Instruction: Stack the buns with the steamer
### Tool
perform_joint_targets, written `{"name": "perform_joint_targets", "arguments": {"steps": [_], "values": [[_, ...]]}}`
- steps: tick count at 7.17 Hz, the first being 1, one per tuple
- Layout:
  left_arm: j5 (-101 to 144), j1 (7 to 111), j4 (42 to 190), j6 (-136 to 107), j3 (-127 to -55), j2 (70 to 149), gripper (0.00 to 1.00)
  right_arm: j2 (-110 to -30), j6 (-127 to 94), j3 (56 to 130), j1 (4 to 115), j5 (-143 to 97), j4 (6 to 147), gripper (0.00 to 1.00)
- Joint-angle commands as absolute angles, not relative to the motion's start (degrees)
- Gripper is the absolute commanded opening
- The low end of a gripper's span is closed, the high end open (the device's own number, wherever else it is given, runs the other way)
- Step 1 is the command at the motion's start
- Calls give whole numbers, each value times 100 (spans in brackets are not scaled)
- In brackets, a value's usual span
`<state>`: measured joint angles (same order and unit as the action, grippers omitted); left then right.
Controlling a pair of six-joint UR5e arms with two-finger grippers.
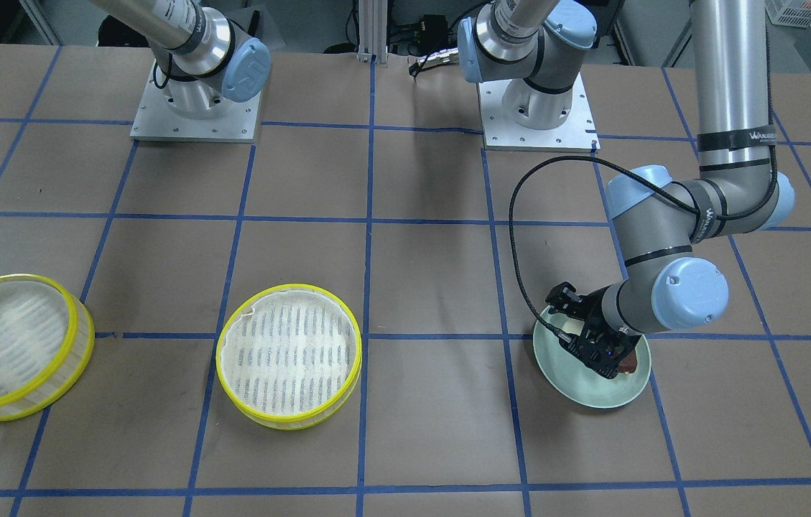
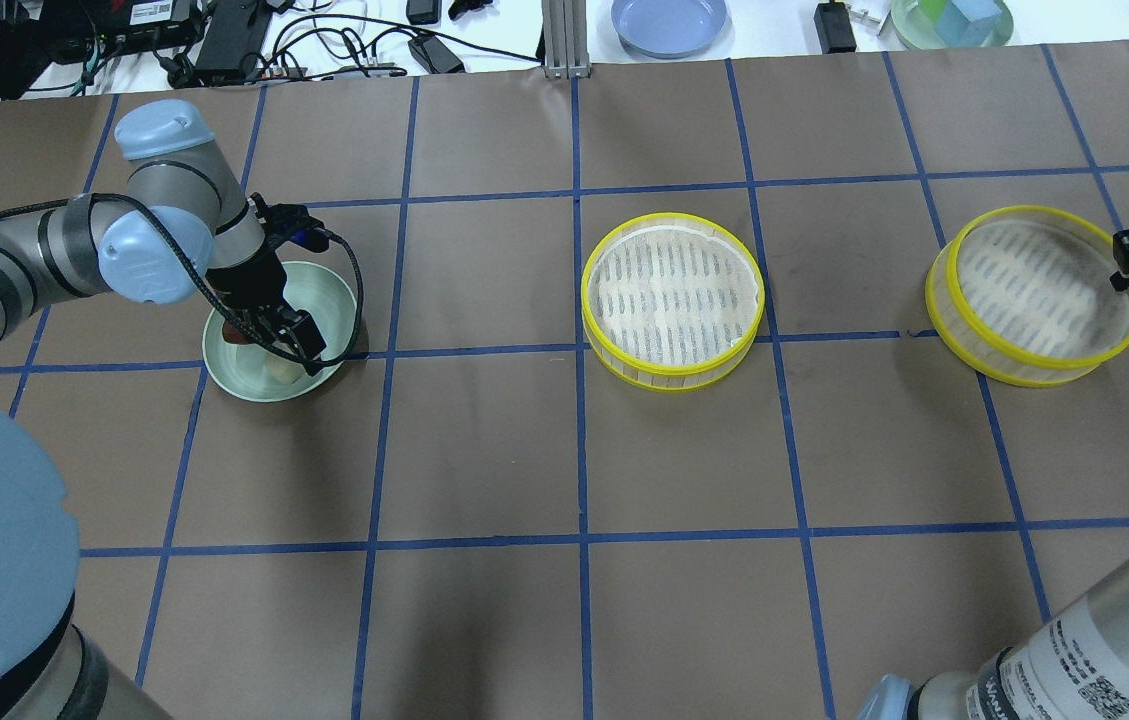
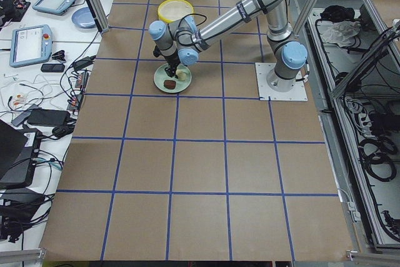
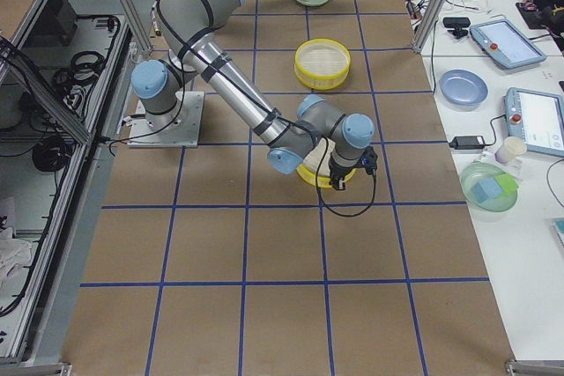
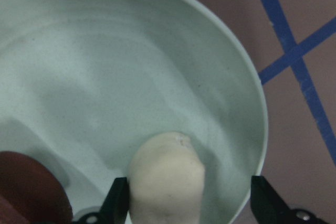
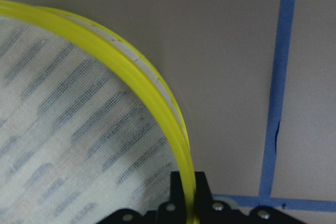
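Low in the pale green round plate (image 2: 319, 290) with the left gripper (image 2: 292, 345), spread wide either side of the cream-white rounded bun (image 5: 165, 182), close to the plate's rim; dark chocolate-brown bun (image 5: 29, 187) just alongside. From overhead, both buns mostly hidden under the tool. Over on the right, right gripper (image 2: 1127, 262) pinched onto the rim of the tilted yellow-rimmed, cloth-lined round steamer tray (image 2: 1024, 290), clamp plain only from the right wrist. Mid-table, the matching second tray (image 2: 669, 295), flat, bare brown paper (image 2: 484, 450) all round.
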<state>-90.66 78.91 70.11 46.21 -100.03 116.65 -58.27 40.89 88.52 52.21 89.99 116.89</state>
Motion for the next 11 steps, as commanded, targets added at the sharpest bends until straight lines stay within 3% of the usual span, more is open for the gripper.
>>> {"name": "perform_joint_targets", "arguments": {"steps": [1,4,7,11], "values": [[-9088,7892,7014,4632,-9941,11777,0,-6080,4017,8851,5221,9026,11515,0],[-9018,7884,7188,4231,-9626,11568,0,-6407,3737,8842,5326,9026,11225,0],[-7702,8627,7559,1573,-9369,10997,0,-6504,3622,8842,5379,9017,11092,0],[-6132,9675,6402,-691,-9386,11055,0,-6626,3394,8859,5510,8992,10891,0]]}}
